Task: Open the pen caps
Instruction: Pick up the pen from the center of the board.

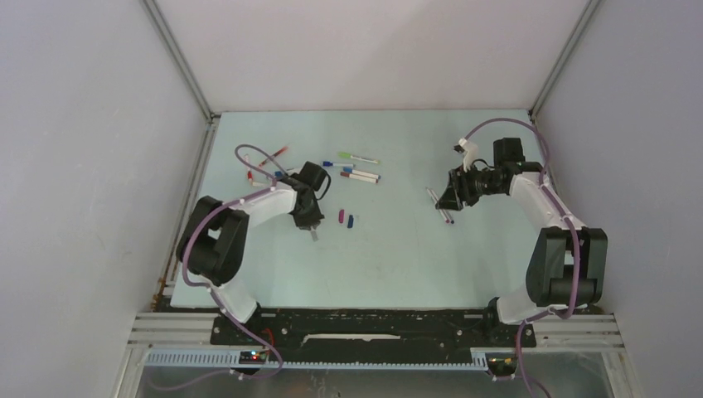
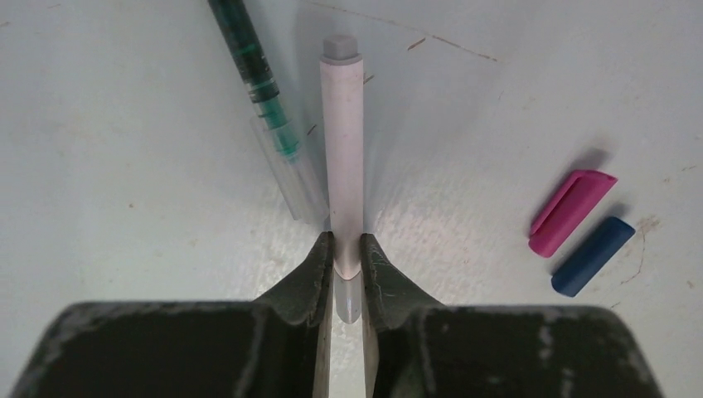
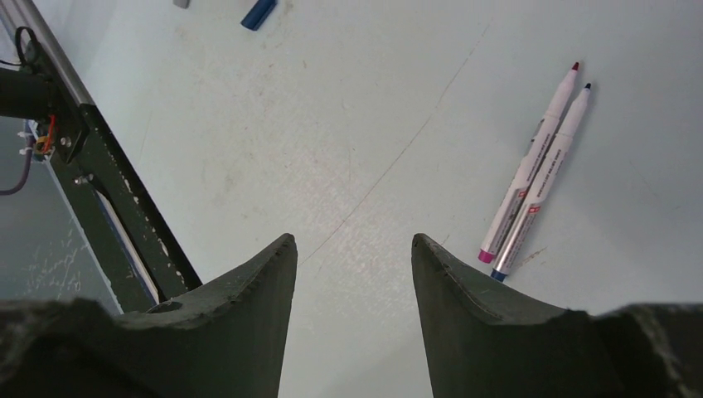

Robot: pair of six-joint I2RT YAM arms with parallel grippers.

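Each pen is judged to be light, stiff and smooth-sided. Being round, it can be expected to roll on the counter (image 2: 124, 207) and to slip or twist in a loose grip. The caps are probably held on by a snug push fit, so a straight pull along the barrel is called for, not a bend. The barrel is best gripped close to the capped end by one pincer, and the cap across its short body by the other.

The left pincer (image 2: 346, 245) is closed on the grey-ended pen (image 2: 342, 141): both jaws are pressed against the white barrel near its lower end. The part of the pen between the jaws looks translucent and may be a clear cap, though this cannot be told for certain. A green pen (image 2: 264, 87) with a clear sleeve lies just beside the held one, at a slant. A pink cap (image 2: 572, 211) and a blue cap (image 2: 593, 255) lie loose and side by side on the counter, to the right of that pincer.

The right pincer (image 3: 354, 249) is held about half open above bare counter, with nothing held or touched. Two uncapped pens (image 3: 535, 170) lie together near it.
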